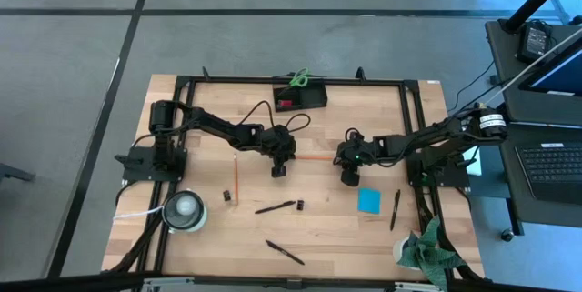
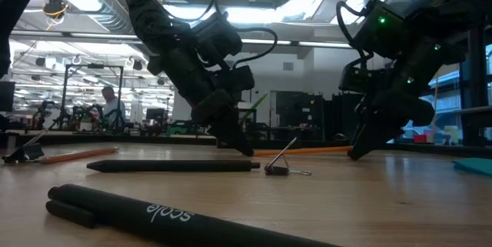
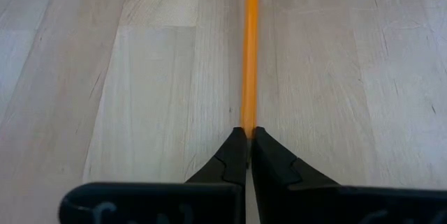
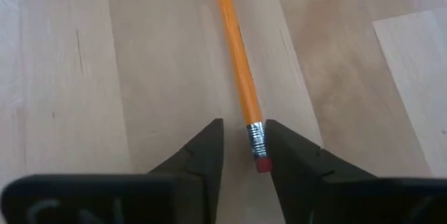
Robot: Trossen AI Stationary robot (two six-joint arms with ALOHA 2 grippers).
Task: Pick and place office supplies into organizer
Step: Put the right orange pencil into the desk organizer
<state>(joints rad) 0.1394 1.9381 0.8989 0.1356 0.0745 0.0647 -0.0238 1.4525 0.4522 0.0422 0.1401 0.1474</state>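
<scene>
High view: an orange pencil (image 1: 316,157) lies at table centre, at 5 o'clock of the black organizer (image 1: 300,97). The left gripper (image 3: 248,137) is clenched on one end; the right gripper (image 4: 244,144) straddles the eraser end, part-open. Opposed pulls could snap it.

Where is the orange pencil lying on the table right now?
In the high view the orange pencil lies flat at mid-table, spanning between the left hand and the right hand, in front of the organizer; its eraser end sits between the right hand's fingers.
</scene>
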